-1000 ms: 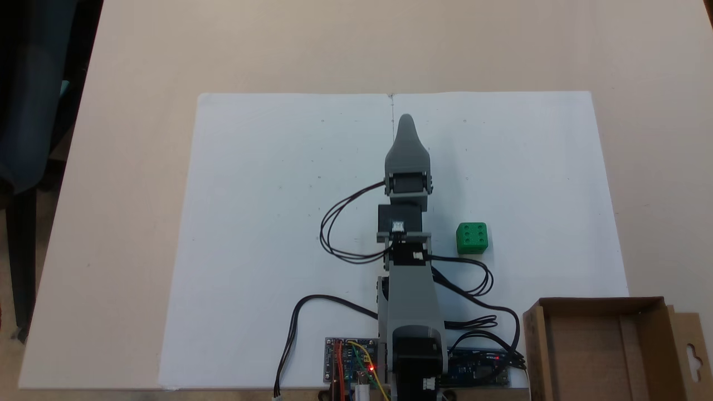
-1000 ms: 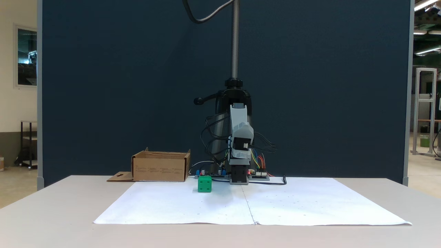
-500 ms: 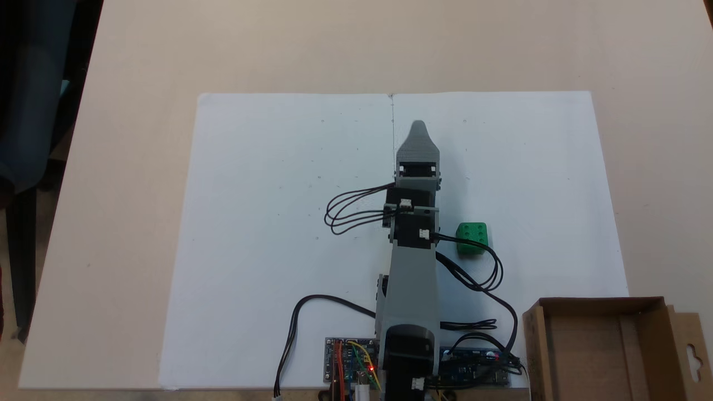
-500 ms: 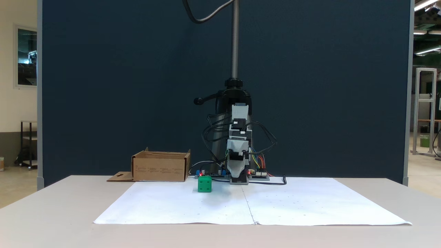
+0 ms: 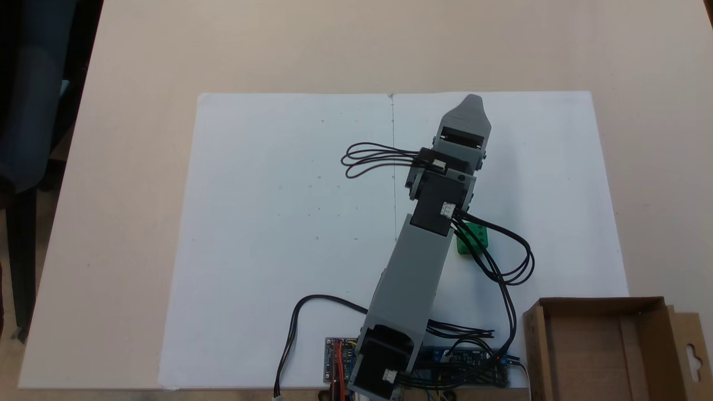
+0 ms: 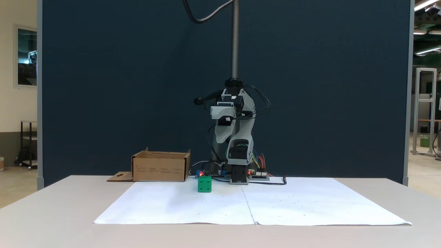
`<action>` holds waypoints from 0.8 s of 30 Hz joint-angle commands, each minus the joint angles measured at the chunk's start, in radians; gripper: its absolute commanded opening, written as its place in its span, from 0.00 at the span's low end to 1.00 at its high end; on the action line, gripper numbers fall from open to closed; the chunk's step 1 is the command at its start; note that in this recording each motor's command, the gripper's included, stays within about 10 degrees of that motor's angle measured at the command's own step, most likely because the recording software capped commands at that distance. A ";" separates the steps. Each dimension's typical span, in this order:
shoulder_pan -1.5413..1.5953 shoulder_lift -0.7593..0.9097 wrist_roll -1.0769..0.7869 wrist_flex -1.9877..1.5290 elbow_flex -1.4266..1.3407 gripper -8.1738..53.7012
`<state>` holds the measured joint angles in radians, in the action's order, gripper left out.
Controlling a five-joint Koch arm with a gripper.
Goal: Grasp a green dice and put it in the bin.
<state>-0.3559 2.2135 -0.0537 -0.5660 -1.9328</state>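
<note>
The green dice (image 5: 481, 240) lies on the white paper, partly covered from above by my arm and its black cables; in a fixed view from the front the green dice (image 6: 204, 184) stands free on the sheet. My gripper (image 5: 472, 101) reaches past the dice, raised well above the table (image 6: 219, 139) and just to its right. Its jaws lie one behind the other, so I cannot tell its state. Nothing shows in it. The bin (image 5: 599, 301), an empty brown cardboard box, sits beside the arm's base; from the front the bin (image 6: 160, 168) is left of the dice.
A white paper sheet (image 5: 278, 223) covers the middle of the beige table. Controller boards (image 5: 476, 374) and cable loops (image 5: 367, 159) surround the arm's base. A metal stand pole (image 6: 235, 41) rises behind the arm before a dark blue partition.
The arm swung toward the dice's side and rose; the gripper went from low near the paper's centre fold to high up, and the forearm now covers part of the dice. The dice has not moved.
</note>
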 commanded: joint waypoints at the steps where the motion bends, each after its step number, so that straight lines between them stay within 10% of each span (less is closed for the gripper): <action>1: -0.026 -0.011 -0.077 -0.161 0.094 0.83; 24: -0.121 -0.150 -0.606 -0.643 0.008 0.85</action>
<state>-0.4587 2.0663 -0.5768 -1.1842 -1.9374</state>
